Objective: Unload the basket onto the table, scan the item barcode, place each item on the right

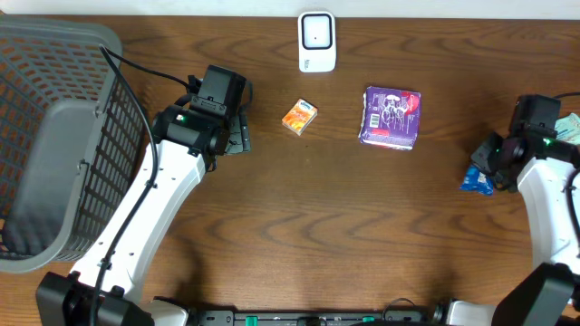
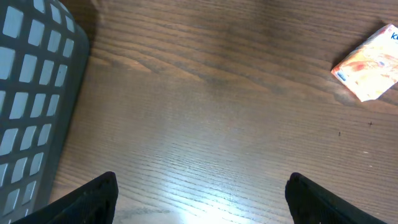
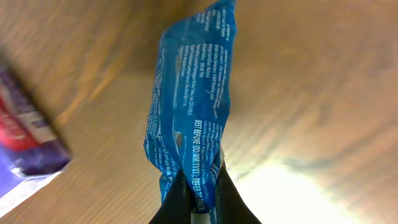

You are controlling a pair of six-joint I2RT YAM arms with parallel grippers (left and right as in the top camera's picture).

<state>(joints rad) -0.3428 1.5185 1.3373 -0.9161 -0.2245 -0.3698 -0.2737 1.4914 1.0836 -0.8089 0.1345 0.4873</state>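
My right gripper [image 3: 198, 180] is shut on the lower end of a crumpled blue packet [image 3: 193, 93] with white print. In the overhead view this packet [image 1: 473, 181] sits near the table's right side, under the right gripper [image 1: 486, 163]. No barcode shows on it. A white scanner [image 1: 316, 41] stands at the back middle of the table. My left gripper [image 2: 202, 186] is open over bare wood, nothing between its fingers. It hovers left of a small orange box [image 1: 299, 117].
A purple packet [image 1: 391, 117] lies right of the orange box [image 2: 370, 65] and shows at the left of the right wrist view [image 3: 25, 143]. A grey mesh basket [image 1: 54, 136] fills the table's left end, its wall [image 2: 31, 93] close to my left gripper.
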